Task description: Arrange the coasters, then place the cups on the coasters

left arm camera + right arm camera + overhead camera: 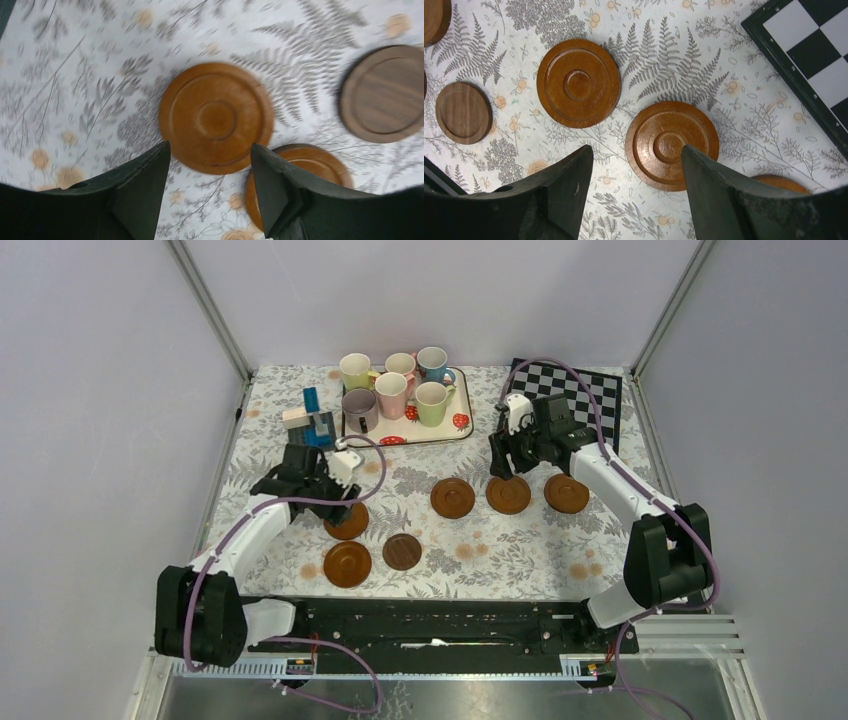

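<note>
Well, rough going through the left wrist camera: all smeared with blur, fern-print tablecloth (75,100) down to streaks. Just about readable, one coaster (216,117) flat on the cloth beyond the left gripper (210,150), jaws parted, nothing between them. Half hidden behind one finger (280,190), a second coaster (312,162); clipped by the right edge, the darker coaster (385,92). Over to the right wrist, crisp by contrast: right gripper (636,152) spread wide and empty, hanging above a middle coaster (671,145), with a neighbour coaster (578,82) in full view and a third coaster (781,182) barely peeking past the fingers. Cut off at the corner, the chessboard (809,60). Only from overhead, the whole layout: three coasters (508,494) in a row on the right, three more loosely grouped on the left, one partly covered by the left gripper. Fingertips of the right gripper showing up there, with a gap between them from above. Also overhead alone: all six cups (391,395) crowded on the strawberry tray (425,433) at the far side, well apart from every coaster, none seated on one. Beside the tray, a small blue-and-white object (312,412), too small to identify.
</note>
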Controlling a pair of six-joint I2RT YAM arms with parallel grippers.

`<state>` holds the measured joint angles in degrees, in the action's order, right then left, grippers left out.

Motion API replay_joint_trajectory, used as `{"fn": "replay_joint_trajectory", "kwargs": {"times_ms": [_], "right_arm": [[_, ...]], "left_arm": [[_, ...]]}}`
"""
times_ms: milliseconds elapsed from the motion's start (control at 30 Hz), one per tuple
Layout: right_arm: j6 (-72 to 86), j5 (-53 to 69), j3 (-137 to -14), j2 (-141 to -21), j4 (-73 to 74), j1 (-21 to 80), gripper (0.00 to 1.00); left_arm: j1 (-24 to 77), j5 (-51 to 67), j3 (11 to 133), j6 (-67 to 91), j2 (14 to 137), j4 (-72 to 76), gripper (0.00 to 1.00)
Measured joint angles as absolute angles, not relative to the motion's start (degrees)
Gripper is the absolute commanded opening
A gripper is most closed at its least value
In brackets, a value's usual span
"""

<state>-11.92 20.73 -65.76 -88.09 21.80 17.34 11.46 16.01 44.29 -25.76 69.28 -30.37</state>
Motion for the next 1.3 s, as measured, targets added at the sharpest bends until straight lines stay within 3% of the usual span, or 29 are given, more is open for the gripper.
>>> {"fn": "replay_joint_trajectory", "kwargs": {"times_ms": [200, 700, 1167, 1300], "right_arm": [[-12.16, 20.84, -63.44, -86.11, 21.80, 16.71, 0.73], [-12.10, 21.19, -60.51, -82.52, 21.37, 16.71, 0.74], [-11.97, 21.56, -59.22, -80.82, 20.25, 16.71, 0.74], [-11.97, 21.54, -59.09, -80.82, 20.25, 16.71, 0.74]], "left_arm": [[5.61, 12.80, 41.17, -26.65, 69.73, -29.82, 0.67], [5.34, 11.90, 39.79, -26.46, 78.76, -23.90, 0.64], [10.70, 11.22, 45.25, -24.16, 87.64, -17.91, 0.42], [13.74, 11.00, 48.53, -22.85, 91.15, -16.69, 0.41]]}}
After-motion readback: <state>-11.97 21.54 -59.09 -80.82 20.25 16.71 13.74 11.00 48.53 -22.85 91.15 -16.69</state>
